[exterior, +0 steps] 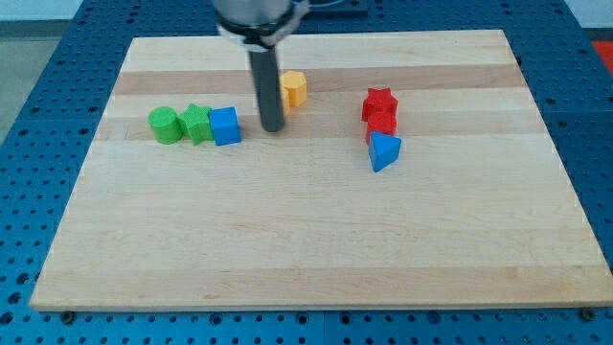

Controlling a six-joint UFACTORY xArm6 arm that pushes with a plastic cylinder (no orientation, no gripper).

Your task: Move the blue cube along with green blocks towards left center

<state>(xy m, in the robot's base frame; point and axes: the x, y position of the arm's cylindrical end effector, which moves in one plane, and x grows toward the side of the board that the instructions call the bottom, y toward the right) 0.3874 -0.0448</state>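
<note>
The blue cube (pixel 225 126) sits at the view's left of centre on the wooden board (pixel 316 240). It touches a green star-shaped block (pixel 197 124) on its left, and a green cylinder (pixel 165 125) stands at the left end of that row. My tip (pixel 272 128) rests on the board just to the right of the blue cube, a small gap apart from it. The dark rod rises from there to the view's top.
A yellow block (pixel 294 88) stands just right of the rod, partly behind it. Further right a red star block (pixel 380 102) sits on or against a red block (pixel 383 123), with a blue triangular block (pixel 384 151) just below them.
</note>
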